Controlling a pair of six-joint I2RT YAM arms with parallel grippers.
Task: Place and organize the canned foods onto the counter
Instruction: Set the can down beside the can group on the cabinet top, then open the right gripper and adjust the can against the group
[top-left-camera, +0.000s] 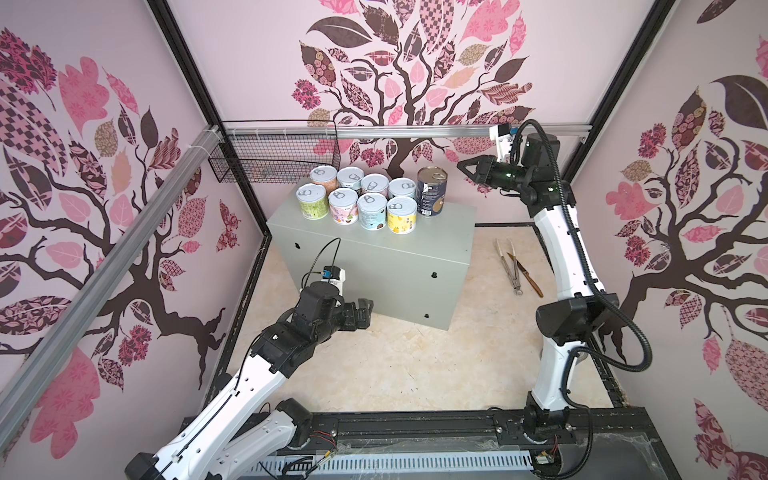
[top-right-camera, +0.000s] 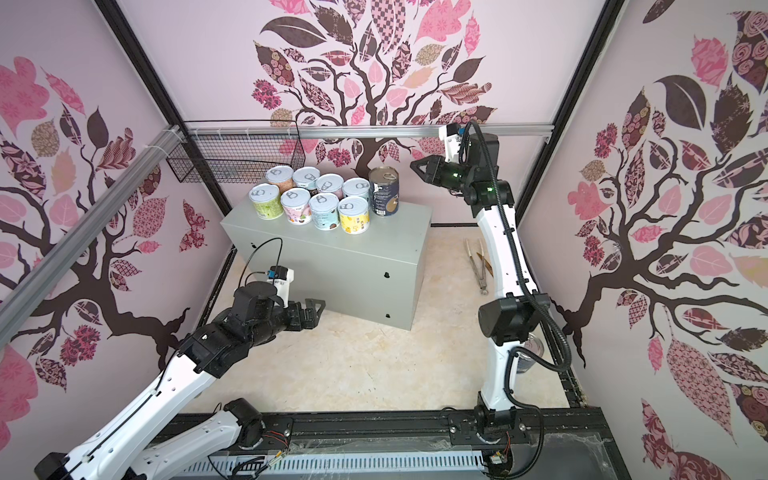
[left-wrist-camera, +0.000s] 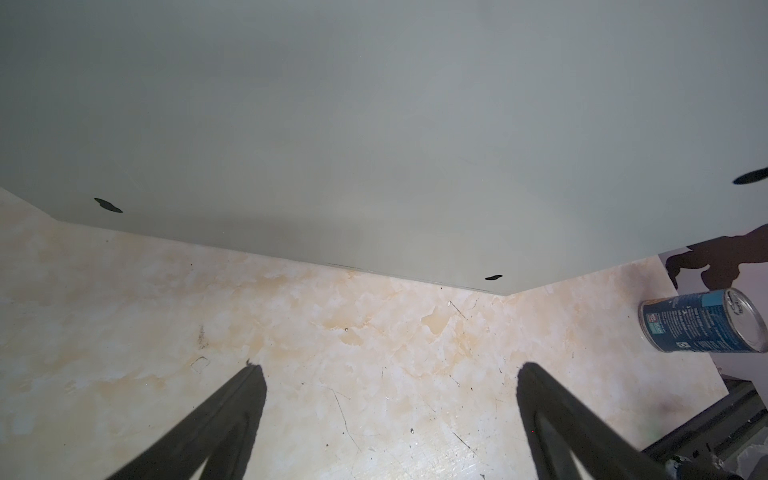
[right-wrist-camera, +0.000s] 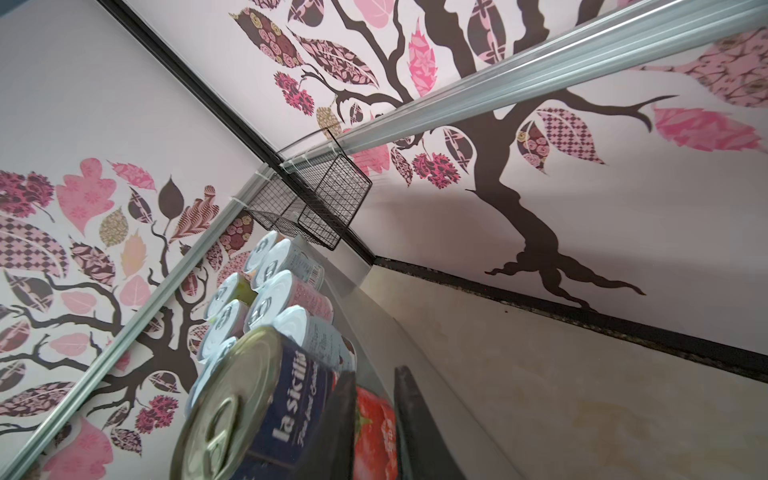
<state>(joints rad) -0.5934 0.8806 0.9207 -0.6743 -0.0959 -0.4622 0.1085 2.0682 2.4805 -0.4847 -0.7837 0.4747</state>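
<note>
While the large plain grey metal box serving as the worktop (top-left-camera: 374, 282) already carries eight short cans with pale pull-tab lids and pastel labels (top-left-camera: 343, 206), packed in two rows of four at its far left end, one can is not yet up there. The right arm's black hand (top-left-camera: 460, 165) hangs in the air to the right of the tall dark-labelled can (top-left-camera: 432, 191), apart from it, jaws pressed together on nothing. The left arm's hand (top-left-camera: 365, 313) sits low before the worktop's front wall, jaws spread wide and empty. The tall blue-labelled can (left-wrist-camera: 702, 326), caught by the left wrist view, is down on the pale marbled floor (top-left-camera: 395, 365) close to the side wall, well apart from the worktop.

Fetching it looks like the step in hand. Done well, whichever hand goes would arrive with jaws wide and take the can round the middle of its body. It would then keep the can level, clear the worktop's edge and lower it just beside the dark-labelled can without nudging the rows.

The dark-labelled can stands upright just beside the right end of the rows, long axis vertical, lid to the ceiling. The blue-labelled can appears to stand the same way, though the rolled wrist view leaves some doubt. Every short can points its lid upward.
</note>
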